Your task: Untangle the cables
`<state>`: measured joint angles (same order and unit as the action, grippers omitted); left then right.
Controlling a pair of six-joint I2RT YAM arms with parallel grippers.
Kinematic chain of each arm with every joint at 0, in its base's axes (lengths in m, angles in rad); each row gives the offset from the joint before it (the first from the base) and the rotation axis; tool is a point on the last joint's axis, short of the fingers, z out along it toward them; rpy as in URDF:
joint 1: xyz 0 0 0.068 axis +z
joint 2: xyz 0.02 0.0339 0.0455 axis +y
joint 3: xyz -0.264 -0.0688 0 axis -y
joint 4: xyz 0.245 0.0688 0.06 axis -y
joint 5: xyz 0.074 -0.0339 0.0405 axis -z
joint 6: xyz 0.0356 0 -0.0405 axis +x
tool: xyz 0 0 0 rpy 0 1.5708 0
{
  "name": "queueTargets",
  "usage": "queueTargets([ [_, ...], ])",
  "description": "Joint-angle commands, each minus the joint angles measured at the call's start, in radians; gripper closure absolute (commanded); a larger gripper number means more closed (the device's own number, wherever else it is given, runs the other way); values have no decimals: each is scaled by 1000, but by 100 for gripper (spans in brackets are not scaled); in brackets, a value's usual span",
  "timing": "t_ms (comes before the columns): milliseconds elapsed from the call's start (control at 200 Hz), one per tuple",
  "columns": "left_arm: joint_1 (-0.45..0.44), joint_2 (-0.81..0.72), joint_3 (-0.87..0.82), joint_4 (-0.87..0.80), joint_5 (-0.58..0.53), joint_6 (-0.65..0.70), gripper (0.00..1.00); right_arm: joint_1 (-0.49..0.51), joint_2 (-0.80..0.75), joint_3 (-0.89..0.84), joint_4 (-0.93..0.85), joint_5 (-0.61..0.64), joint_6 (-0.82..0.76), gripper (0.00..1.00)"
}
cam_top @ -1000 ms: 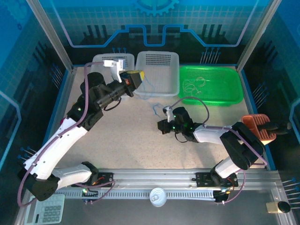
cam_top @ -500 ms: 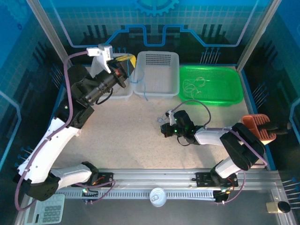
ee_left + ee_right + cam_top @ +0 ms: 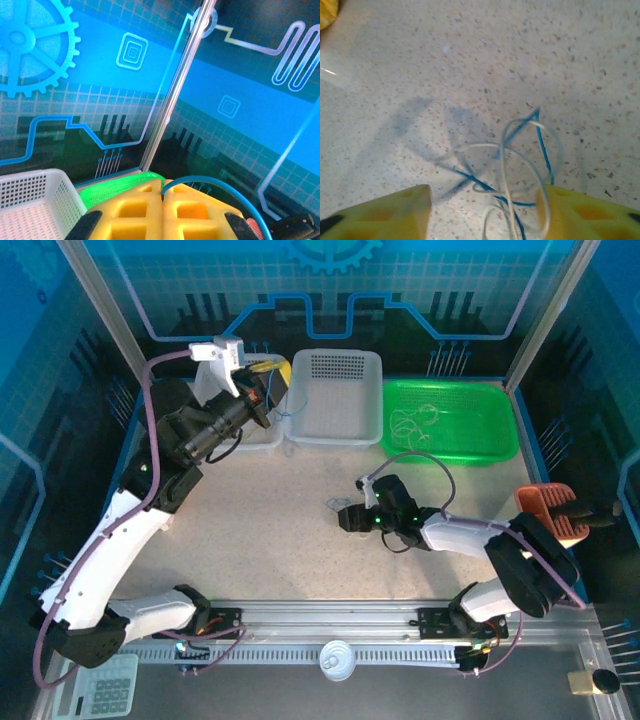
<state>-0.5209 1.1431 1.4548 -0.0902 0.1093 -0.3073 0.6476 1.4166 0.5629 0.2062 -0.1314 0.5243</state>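
Light: bright, even | shadows: soft on tabletop (image 3: 420, 115) | focus: right wrist view soft, cables (image 3: 520, 150) smeared

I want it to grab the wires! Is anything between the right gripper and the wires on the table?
Nothing visible is. The blue and white cables lie on the speckled table, straight ahead of the right gripper, in the gap between its open jaws.

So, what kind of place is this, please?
Probably a robot lab cell, not a home: blue walls printed with gears and circuits, an aluminium frame post, and a white basket and green tray on a speckled table.
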Motion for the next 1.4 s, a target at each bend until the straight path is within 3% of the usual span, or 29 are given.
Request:
queueTargets([
  [0, 7, -20, -49, 25, 9, -11, 100, 16, -85, 63, -132, 18, -37, 34],
  [215, 7, -35, -141, 52, 8, -41, 100, 17, -225, 106, -293, 69, -69, 22],
  [570, 7, -48, -259, 90, 3, -83, 100, 19, -393, 220, -408, 22, -132, 22],
  [1120, 7, -40, -349, 178, 53, -153, 100, 36, -345, 437, -382, -78, -172, 22],
  [1396, 7, -24, -344, 196, 52, -174, 100, 37, -324, 415, -305, -191, -187, 20],
])
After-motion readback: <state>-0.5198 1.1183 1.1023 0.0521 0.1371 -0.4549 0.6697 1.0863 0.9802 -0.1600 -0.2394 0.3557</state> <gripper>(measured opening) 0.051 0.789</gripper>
